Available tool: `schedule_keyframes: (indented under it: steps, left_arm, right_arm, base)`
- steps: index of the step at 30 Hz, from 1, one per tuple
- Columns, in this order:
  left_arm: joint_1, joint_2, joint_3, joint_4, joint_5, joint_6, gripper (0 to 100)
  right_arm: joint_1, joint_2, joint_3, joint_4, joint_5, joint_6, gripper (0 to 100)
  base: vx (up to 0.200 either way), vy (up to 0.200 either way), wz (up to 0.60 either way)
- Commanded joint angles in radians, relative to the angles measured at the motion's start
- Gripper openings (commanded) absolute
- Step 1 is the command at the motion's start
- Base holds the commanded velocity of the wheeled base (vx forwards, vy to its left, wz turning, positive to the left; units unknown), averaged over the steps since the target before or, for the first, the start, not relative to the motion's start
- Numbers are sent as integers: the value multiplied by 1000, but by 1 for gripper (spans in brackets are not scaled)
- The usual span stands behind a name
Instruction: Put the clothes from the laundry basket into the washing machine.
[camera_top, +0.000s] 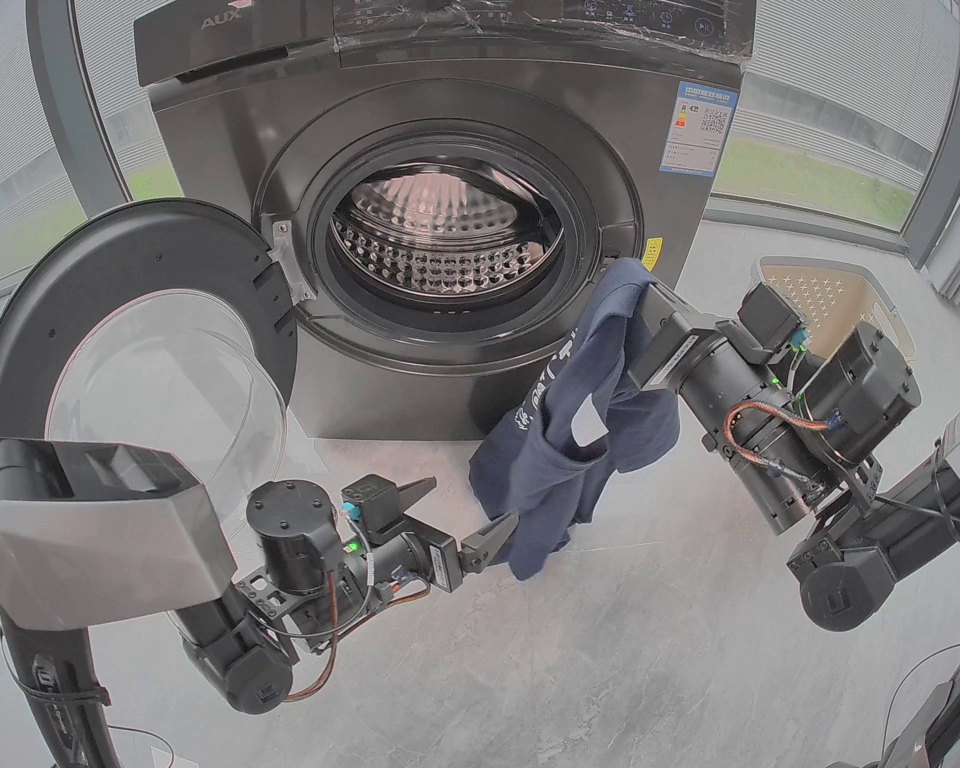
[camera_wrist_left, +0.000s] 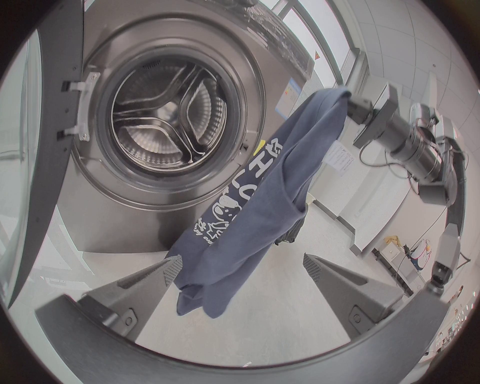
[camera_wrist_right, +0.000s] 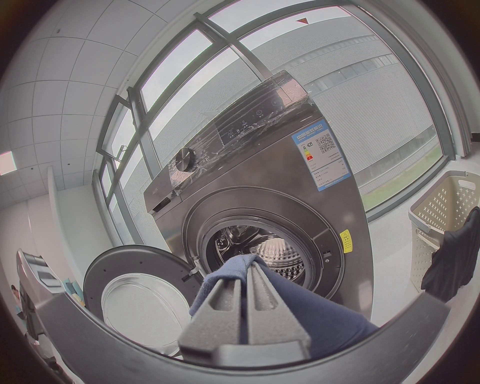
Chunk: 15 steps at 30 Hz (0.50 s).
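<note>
Before the open washing machine (camera_top: 620, 150), the right gripper (camera_wrist_right: 244, 285) clamps a navy shirt (camera_top: 560, 430) by its top so it hangs free for loading — the left gripper (camera_top: 475, 500), spread wide, hovers at its hem.

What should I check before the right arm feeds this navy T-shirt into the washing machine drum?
1. Door swung wide open: ok.
2. Drum looks empty: ok.
3. Right gripper, fingers closed on navy T-shirt: ok.
4. T-shirt hem above the drum's lower lip: not ok, it hangs below.
5. Left gripper open, hem hanging between its fingers; touching: cannot tell.
6. Laundry basket emptied: not ok, dark garment draped over its rim.
</note>
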Motion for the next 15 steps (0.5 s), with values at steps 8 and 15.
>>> schedule_keyframes:
  steps: [8,15]
  left_arm:
    - [-31,125,-43,0,1,9,100]
    - [-71,180,-112,0,4,17,100]
  right_arm:
    - [6,-2,-5,-1,-2,0,0]
    - [8,6,-10,-1,-2,0,0]
  base:
    - [0,0,0]
    - [0,0,0]
